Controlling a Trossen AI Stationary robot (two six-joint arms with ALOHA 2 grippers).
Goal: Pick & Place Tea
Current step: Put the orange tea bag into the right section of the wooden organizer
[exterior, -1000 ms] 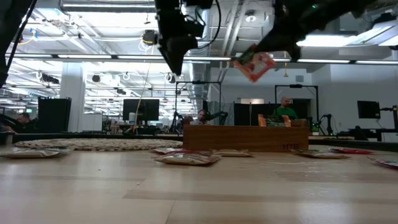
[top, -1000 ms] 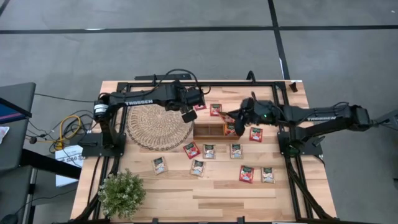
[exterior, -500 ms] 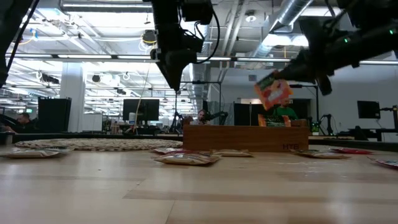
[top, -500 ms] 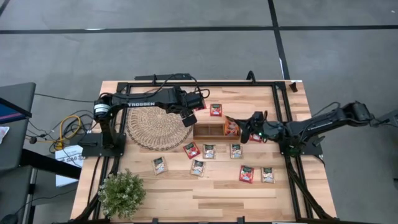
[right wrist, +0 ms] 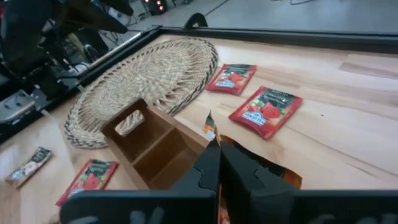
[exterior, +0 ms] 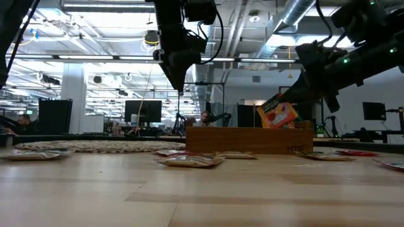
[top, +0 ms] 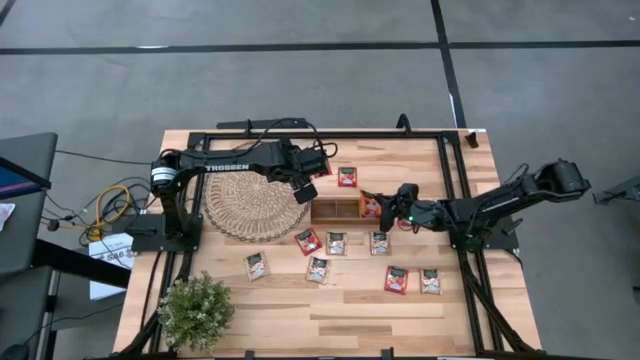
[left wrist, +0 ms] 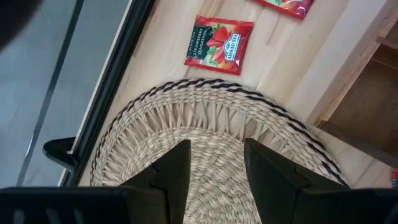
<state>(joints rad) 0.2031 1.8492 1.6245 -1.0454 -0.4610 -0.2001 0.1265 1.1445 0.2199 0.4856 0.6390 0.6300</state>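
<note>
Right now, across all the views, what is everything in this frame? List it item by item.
table: one, light wood, under everything
woven mat: one, straw, left half of the table
tray: one, brown wood, centre, beside the mat
red sachets: at least four, lying flat on the table around the tray
pale sachets: five, flat in front of the tray
held sachet: one, red-orange, over the tray's right end
plant: one, green, front left corner
left fingers: open, empty, above the mat's edge
right fingers: shut on the held sachet
</note>
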